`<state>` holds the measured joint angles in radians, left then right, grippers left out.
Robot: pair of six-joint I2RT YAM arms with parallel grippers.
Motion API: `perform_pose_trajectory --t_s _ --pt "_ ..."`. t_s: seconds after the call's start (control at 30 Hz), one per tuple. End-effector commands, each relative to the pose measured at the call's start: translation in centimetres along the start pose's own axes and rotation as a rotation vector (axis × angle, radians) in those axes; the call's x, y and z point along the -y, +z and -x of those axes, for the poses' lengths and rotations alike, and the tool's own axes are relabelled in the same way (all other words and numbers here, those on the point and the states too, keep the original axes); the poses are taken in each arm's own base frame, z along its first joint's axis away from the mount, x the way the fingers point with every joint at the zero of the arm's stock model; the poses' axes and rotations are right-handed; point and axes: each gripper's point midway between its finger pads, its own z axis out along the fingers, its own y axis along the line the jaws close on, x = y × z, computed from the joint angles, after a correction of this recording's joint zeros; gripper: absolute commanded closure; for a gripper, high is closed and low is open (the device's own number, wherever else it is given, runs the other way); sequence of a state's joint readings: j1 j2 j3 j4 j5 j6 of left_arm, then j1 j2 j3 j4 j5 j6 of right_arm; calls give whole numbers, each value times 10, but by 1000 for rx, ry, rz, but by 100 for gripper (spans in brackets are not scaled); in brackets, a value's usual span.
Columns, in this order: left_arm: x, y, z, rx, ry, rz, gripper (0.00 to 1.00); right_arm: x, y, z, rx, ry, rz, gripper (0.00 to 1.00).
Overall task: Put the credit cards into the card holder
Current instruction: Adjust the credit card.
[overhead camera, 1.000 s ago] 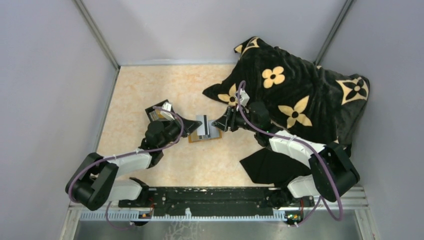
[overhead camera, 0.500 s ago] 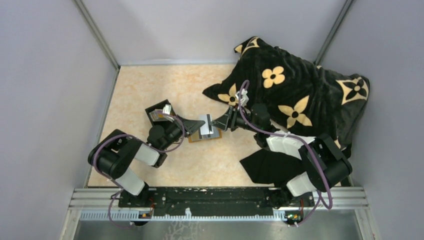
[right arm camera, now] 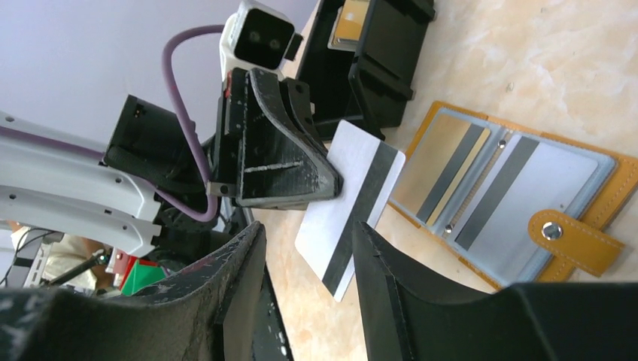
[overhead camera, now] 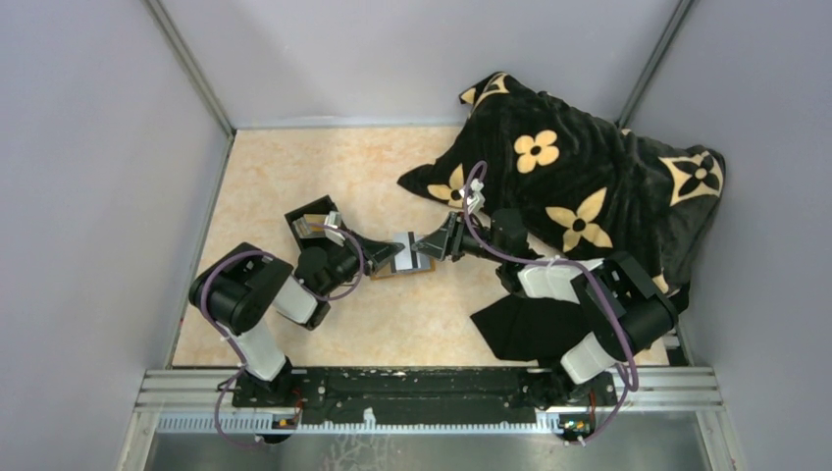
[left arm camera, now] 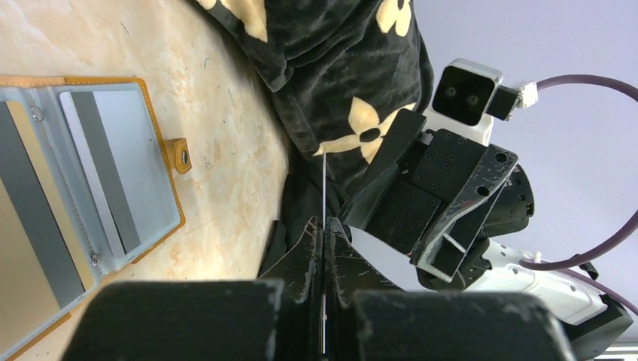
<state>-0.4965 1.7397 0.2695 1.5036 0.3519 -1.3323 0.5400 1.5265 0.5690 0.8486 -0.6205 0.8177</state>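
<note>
The card holder [right arm camera: 579, 244], an orange-tan sleeve, lies open on the table with a golden-tan card [right arm camera: 436, 158] and a silver card [right arm camera: 538, 192] in its clear pockets. It also shows in the left wrist view [left arm camera: 162, 143] and the top view [overhead camera: 424, 266]. My left gripper [overhead camera: 390, 253] is shut on a white credit card [right arm camera: 347, 192] with a dark stripe, held above the holder. This card shows edge-on in the left wrist view [left arm camera: 324, 188]. My right gripper [right arm camera: 308, 259] is open, facing the left one, with the card's free end just in front of its fingers; touch cannot be told.
A black open box [overhead camera: 306, 222] with a golden card [right arm camera: 350, 22] inside stands left of the holder. A black blanket with tan flowers [overhead camera: 579, 186] covers the back right. A black cloth [overhead camera: 525, 329] lies at the front right.
My left arm has folded back at the elbow, and its gripper has kept the card close to the right gripper. The right gripper has closed slightly.
</note>
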Motion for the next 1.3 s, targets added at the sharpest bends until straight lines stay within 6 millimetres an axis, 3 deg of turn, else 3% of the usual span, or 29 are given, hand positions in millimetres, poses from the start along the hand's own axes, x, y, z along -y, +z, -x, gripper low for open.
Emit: perform_pose_trajectory --t_s 0.0,0.8,1.23,1.27 --pt "63 -6 11 42 82 -263 100 -9 -1 12 44 -43 54 53" --pt "69 -11 15 58 114 -281 100 3 -3 -1 26 -8 44 56" --pt "73 -3 7 -18 111 -309 100 0 3 -1 20 27 99 61" --pt "73 -2 6 -20 110 -309 100 7 6 -6 5 45 87 62"
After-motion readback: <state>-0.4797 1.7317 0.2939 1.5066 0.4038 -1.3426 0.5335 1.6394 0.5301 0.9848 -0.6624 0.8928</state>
